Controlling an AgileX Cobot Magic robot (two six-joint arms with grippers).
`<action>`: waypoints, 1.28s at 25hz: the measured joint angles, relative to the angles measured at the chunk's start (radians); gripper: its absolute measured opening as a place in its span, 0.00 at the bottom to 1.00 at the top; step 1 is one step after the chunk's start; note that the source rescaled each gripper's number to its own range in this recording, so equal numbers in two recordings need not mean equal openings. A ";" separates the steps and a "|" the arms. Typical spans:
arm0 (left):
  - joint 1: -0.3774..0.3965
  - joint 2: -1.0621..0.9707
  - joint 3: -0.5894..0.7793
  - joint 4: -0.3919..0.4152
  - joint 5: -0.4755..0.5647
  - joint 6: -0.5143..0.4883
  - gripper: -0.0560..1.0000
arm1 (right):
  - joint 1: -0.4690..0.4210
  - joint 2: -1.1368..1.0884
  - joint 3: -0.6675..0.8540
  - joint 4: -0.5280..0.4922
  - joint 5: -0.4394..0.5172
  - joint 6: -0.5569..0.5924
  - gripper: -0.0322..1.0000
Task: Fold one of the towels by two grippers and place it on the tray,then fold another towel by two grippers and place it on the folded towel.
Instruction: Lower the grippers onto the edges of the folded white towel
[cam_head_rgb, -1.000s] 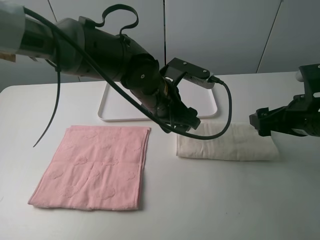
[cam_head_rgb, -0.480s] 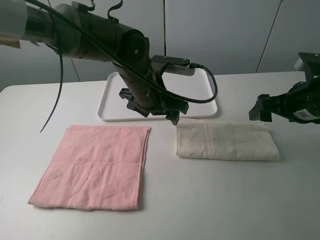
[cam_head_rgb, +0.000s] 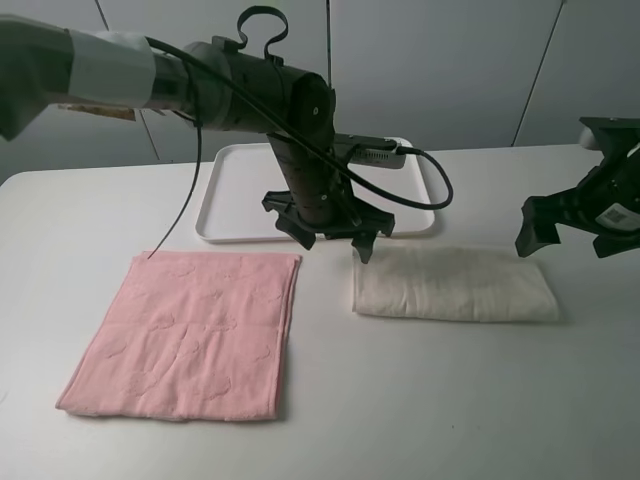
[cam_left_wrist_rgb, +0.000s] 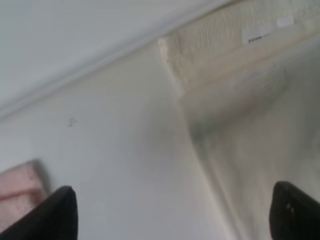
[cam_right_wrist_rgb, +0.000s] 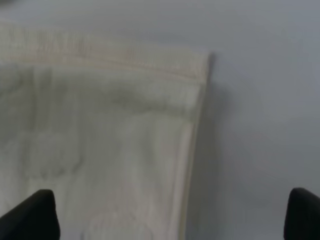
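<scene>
The cream towel (cam_head_rgb: 455, 283) lies folded into a long strip on the table, in front of the tray's right half. The pink towel (cam_head_rgb: 190, 335) lies spread flat at the left. The white tray (cam_head_rgb: 240, 205) sits behind both and holds nothing. My left gripper (cam_head_rgb: 333, 242) hangs open, fingers down, just above the cream towel's left end and the tray's front rim. In the left wrist view the left gripper (cam_left_wrist_rgb: 172, 220) spans the cream towel's corner (cam_left_wrist_rgb: 250, 125). My right gripper (cam_head_rgb: 563, 245) hovers open over the towel's right end (cam_right_wrist_rgb: 100, 140), with nothing between the jaws of the right gripper (cam_right_wrist_rgb: 167, 220).
A corner of the pink towel (cam_left_wrist_rgb: 17, 192) and the tray's rim (cam_left_wrist_rgb: 100, 60) show in the left wrist view. The left arm's black cable (cam_head_rgb: 430, 180) loops over the tray. White table (cam_head_rgb: 420, 400) lies in front of the towels.
My left arm sank slightly over the cream towel's left end and turned its fingers downward. The right gripper rotated and sank slightly at the towel's right end. Both towels stayed put.
</scene>
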 joint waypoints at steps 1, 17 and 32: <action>0.000 0.013 -0.005 -0.004 0.004 0.000 0.98 | 0.000 0.011 0.000 -0.005 0.005 0.000 0.97; 0.000 0.104 -0.080 0.013 0.069 -0.060 0.98 | 0.000 0.112 -0.028 -0.008 0.008 0.001 0.97; 0.000 0.104 -0.084 0.060 0.073 -0.076 0.98 | 0.000 0.178 -0.061 -0.024 0.022 0.013 0.96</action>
